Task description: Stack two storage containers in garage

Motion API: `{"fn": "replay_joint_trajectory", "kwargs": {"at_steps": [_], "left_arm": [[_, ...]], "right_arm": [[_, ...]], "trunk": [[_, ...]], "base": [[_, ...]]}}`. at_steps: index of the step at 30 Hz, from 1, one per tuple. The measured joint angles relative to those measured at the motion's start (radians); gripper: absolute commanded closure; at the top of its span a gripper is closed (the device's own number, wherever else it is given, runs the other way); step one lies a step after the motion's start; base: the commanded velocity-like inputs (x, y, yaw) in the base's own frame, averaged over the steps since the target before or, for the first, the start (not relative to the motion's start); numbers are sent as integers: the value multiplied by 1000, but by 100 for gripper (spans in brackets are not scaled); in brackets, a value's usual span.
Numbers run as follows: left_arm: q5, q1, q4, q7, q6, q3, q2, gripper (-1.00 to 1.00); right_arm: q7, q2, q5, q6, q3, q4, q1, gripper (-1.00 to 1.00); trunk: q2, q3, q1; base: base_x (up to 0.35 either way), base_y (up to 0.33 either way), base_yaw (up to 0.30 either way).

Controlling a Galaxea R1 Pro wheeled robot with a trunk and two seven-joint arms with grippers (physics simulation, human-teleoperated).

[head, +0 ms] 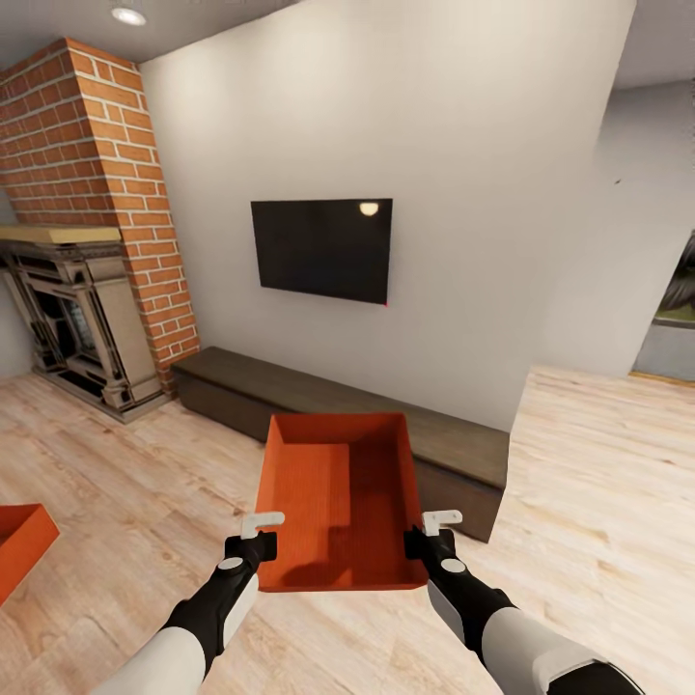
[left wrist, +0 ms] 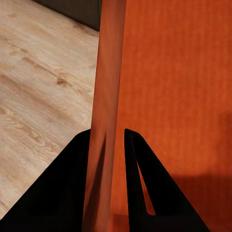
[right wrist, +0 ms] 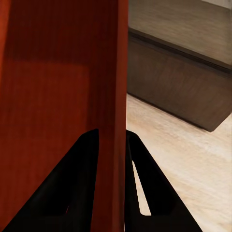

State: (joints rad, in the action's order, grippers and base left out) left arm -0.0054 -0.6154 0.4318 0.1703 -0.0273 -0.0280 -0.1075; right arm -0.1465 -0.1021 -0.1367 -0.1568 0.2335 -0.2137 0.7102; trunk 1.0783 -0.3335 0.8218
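Both pincers are seen clamped on one orange-red rectangular plastic tub [head: 343,497], which is held level in the air in front of the robot, over the pale wood-plank floor [head: 145,483] of the living room. The left pincer [head: 259,533] is closed down to the thickness of the tub's left side wall, one finger [left wrist: 72,183] outside and one inside, as shown in the left wrist view. The right pincer [head: 436,531] is closed likewise on the right side wall, with the thin wall pinched between its dark fingers [right wrist: 79,183].

As for progress, the task is judged to be at an early stage: the first tub has been lifted but is yet to be carried to the garage. A second orange-red tub [head: 21,545] is seen resting on the floor at the near left edge, untouched. Beyond the held tub a long low dark-brown bench [head: 290,386] is set against the far wall, under a black wall television [head: 323,248], with a red-brick fireplace [head: 97,232] at the far left.
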Motion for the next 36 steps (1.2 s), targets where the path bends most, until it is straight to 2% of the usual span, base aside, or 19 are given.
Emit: {"fn": "replay_joint_trajectory", "kwargs": {"at_steps": [36], "left_arm": [[0, 0, 0, 0, 0, 0, 0, 100]], "right_arm": [[0, 0, 0, 0, 0, 0, 0, 100]], "trunk": [[0, 56, 0]], "base": [[0, 0, 0]]}}
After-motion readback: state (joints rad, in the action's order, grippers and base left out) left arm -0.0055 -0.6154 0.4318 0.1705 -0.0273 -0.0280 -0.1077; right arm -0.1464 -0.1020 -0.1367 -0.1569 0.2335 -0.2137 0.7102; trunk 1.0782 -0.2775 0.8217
